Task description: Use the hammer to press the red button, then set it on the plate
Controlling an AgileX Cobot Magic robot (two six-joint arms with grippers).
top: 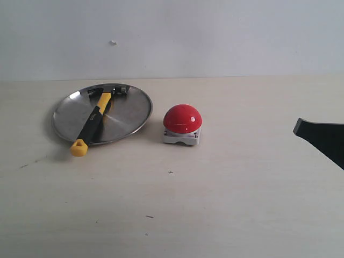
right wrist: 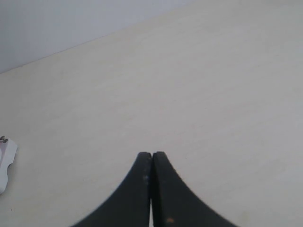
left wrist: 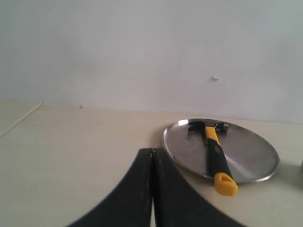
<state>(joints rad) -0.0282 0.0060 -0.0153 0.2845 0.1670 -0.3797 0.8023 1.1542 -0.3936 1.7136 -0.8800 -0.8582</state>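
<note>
- left claw [left wrist: 151, 151]: lower centre of left wrist frame; two dark curved fingers pressed tip to tip, no gap.
- right claw [right wrist: 151, 155]: lower centre of right wrist frame; same pose, fingers together.
- exterior frame: black part of right arm [top: 324, 138] juts in at right edge, mid-height.

Ext cam: frontal, slightly above surface [top: 215, 215], facing wall [top: 215, 37]. L wrist: low, near plate [left wrist: 255, 156] w/ hammer [left wrist: 215, 153], shared w/ ext. R wrist: close, tilted down at surface.
</note>
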